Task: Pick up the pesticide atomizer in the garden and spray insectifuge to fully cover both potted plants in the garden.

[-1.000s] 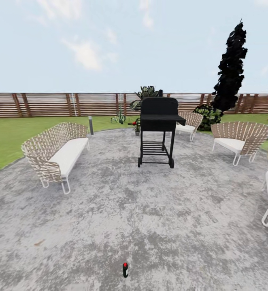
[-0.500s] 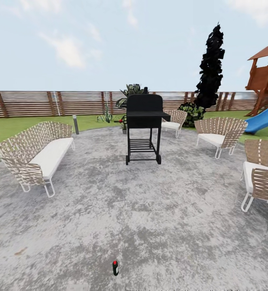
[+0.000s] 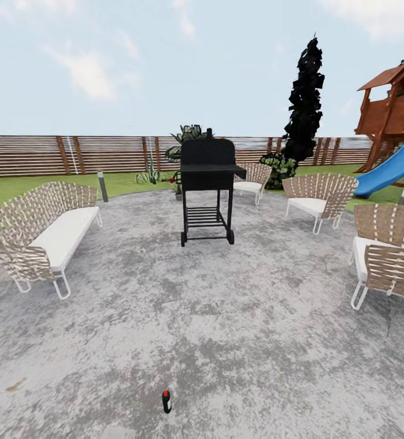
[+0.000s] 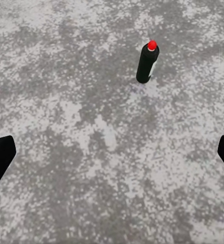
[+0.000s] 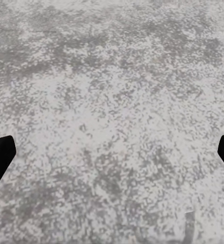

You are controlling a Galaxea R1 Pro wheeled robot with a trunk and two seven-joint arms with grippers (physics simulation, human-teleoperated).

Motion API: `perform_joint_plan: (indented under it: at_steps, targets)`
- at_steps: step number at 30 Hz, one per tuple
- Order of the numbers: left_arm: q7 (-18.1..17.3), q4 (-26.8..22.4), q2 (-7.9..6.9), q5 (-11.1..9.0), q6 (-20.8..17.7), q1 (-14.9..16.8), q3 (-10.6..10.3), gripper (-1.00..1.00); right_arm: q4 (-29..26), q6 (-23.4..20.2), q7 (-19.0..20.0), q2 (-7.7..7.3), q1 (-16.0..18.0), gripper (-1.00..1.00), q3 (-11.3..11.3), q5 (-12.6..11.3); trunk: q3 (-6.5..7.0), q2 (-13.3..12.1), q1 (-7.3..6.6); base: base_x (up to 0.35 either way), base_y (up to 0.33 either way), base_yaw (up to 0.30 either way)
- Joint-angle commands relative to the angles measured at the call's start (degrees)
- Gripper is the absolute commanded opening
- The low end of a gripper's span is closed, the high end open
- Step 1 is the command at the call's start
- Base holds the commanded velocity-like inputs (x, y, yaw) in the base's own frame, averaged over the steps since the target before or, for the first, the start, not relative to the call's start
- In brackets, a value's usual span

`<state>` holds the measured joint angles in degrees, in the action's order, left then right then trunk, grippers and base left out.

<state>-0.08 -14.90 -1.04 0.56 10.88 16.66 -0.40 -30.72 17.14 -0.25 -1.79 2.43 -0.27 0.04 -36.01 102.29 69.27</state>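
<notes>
One spray bottle (image 3: 166,401) upright on grey paving (image 3: 238,341), red top up, alone. Left claw (image 4: 112,152) wide open, empty; bottle (image 4: 147,63) ahead of it, well apart, untouched. Right claw (image 5: 112,152) wide open, empty, over bare paving. Black grill (image 3: 207,190), woven bench (image 3: 40,235), chairs, fence (image 3: 61,155) far beyond.

- Partly hidden behind the black grill (image 3: 207,183): a leafy plant (image 3: 187,135) and something red (image 3: 176,177), too small to identify.
- Cut off by the picture's edge: slide (image 3: 392,168), playhouse (image 3: 397,110), right-hand chair (image 3: 390,256).
</notes>
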Motion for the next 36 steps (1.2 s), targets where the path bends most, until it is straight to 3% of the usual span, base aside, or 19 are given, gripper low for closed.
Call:
perform_joint_plan:
  at_steps: [1,36]
  targets:
    - [0.0,0.0,-0.01,0.1,0.2,0.0,0.0,1.00,0.0,0.2,0.0,-0.01,0.0,1.00,0.0,0.0,-0.24,0.4,0.22,0.000,0.000,-0.006]
    - [0.0,0.7,0.17,0.1,0.5,0.0,0.0,1.00,2.0,0.2,0.0,-0.01,0.0,1.00,-0.2,0.1,-6.52,14.5,7.91,0.000,0.000,0.000]
